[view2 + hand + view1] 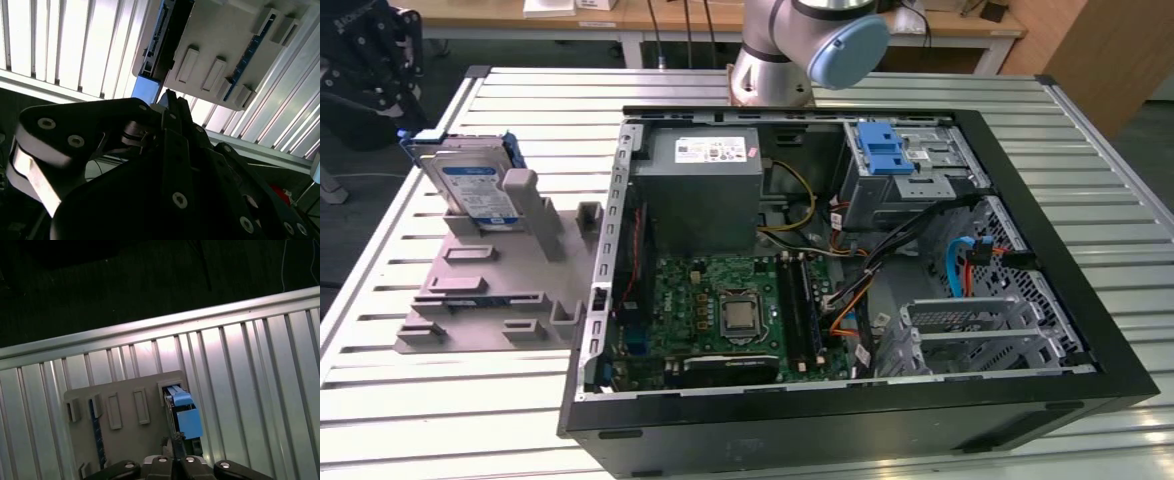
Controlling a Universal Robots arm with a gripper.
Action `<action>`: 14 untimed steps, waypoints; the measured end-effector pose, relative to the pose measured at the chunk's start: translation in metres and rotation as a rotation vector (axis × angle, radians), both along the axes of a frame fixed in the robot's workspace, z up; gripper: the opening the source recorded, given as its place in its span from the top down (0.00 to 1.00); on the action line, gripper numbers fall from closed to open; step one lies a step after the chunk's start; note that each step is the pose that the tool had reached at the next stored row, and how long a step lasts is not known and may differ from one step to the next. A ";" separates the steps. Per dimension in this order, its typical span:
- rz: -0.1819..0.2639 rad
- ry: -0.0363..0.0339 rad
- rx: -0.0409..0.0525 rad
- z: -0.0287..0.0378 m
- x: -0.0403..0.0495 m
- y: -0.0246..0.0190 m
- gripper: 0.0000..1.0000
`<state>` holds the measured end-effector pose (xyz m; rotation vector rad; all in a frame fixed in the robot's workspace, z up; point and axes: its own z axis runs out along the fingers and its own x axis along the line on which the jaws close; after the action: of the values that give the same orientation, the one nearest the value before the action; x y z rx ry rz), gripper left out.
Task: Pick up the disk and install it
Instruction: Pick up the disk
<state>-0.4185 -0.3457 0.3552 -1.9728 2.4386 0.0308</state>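
Exterior view: the disk [464, 185] is standing upright on its edge in the grey slotted stand [494, 290], at the stand's far end, toward the exterior view's left. The stand is lying on the slatted metal table [427, 420], just beside the open computer case [854, 425], which is taking up the middle and the exterior view's right. Inside the case the motherboard [720, 310] is lying flat with the power supply [700, 190] behind it. The metal drive bay [914, 180] is sitting in the far corner, carrying a blue latch piece [887, 150] on top. My arm [787, 45] is rising from the table's far edge, behind the case.

Second wrist view: my pincer [172, 97] is showing its black linkages, and the fingers are running together to a narrow point with no gap that I can see. It is gripping nothing. The tip is hovering near the blue end of the disk [148, 89], apart from it. The disk is sitting in the stand [220, 45], with the table slats [60, 45] around it.

First wrist view: my pincer [175, 444] is again looking drawn tight and empty. The disk [184, 415], blue frame toward me, is standing in a corner slot of the stand [130, 445] on the table [250, 390]
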 end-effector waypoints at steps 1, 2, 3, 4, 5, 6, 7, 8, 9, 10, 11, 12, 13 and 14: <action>0.000 -0.0001 0.0000 -0.0002 -0.0001 0.0003 0.84; 0.000 -0.0002 0.0001 -0.0004 -0.0001 0.0005 0.77; 0.000 -0.0001 0.0000 -0.0006 -0.0002 0.0007 0.71; 0.001 0.0000 0.0000 -0.0008 -0.0002 0.0008 0.71; 0.001 0.0001 -0.0001 -0.0010 -0.0002 0.0009 0.65; 0.003 0.0002 -0.0001 -0.0013 -0.0003 0.0009 0.59; 0.010 0.0001 0.0000 -0.0019 -0.0003 0.0009 0.59; 0.025 0.0001 0.0000 -0.0027 -0.0003 0.0009 0.53; 0.041 0.0001 0.0000 -0.0034 -0.0003 0.0009 0.48; 0.058 0.0000 0.0000 -0.0042 -0.0004 0.0009 0.48; 0.077 0.0000 0.0000 -0.0050 -0.0004 0.0009 0.48; 0.091 -0.0001 0.0000 -0.0057 -0.0004 0.0009 0.41; 0.098 -0.0001 -0.0001 -0.0063 -0.0007 0.0010 0.41; 0.099 -0.0003 -0.0001 -0.0067 -0.0014 0.0011 0.41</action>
<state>-0.4199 -0.3446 0.3485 -2.0920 2.3383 0.0307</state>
